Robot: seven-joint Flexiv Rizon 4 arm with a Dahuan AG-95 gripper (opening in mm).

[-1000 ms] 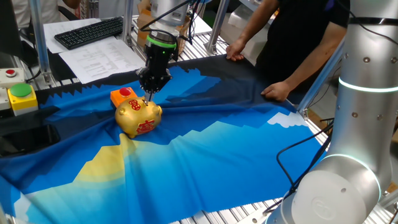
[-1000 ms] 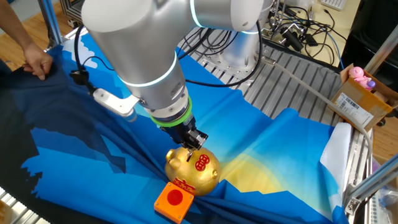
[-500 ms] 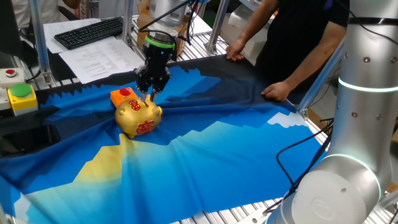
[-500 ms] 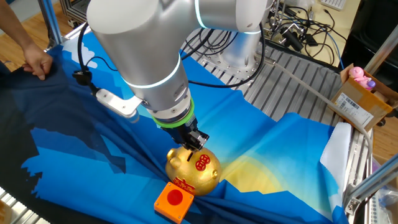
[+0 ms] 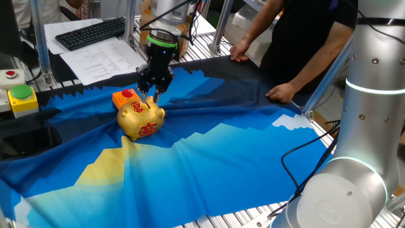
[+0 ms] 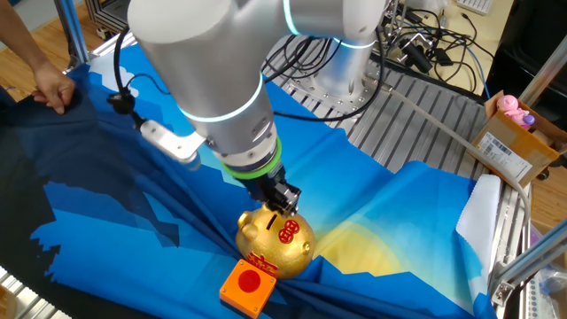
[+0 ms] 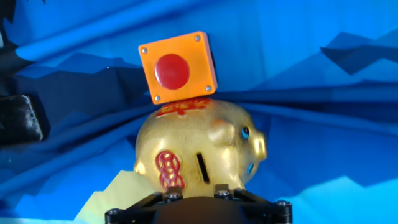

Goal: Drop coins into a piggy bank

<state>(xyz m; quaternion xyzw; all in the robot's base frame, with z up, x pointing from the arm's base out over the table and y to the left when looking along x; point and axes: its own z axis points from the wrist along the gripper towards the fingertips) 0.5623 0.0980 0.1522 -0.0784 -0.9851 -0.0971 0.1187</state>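
The shiny gold piggy bank (image 5: pixel 140 119) with red symbols stands on the blue cloth; it also shows in the other fixed view (image 6: pixel 275 240) and fills the lower middle of the hand view (image 7: pixel 199 152). Its dark coin slot (image 7: pixel 202 167) faces up. My gripper (image 5: pixel 150 95) hangs just above the bank's back, a little over the slot, and shows in the other fixed view (image 6: pixel 284 205) too. Its fingertips are apart, but I cannot make out any coin between them. No coin shows in any view.
A small orange block with a red round top (image 5: pixel 125 97) sits right behind the bank (image 7: pixel 178 67). A person's hands (image 5: pixel 281 93) rest on the cloth's far edge. A keyboard (image 5: pixel 90 32) and papers lie beyond the cloth. My own arm (image 5: pixel 364 120) stands at the right.
My gripper has risen slightly above the piggy bank's back and shifted a little. The bank and the orange block have not moved.
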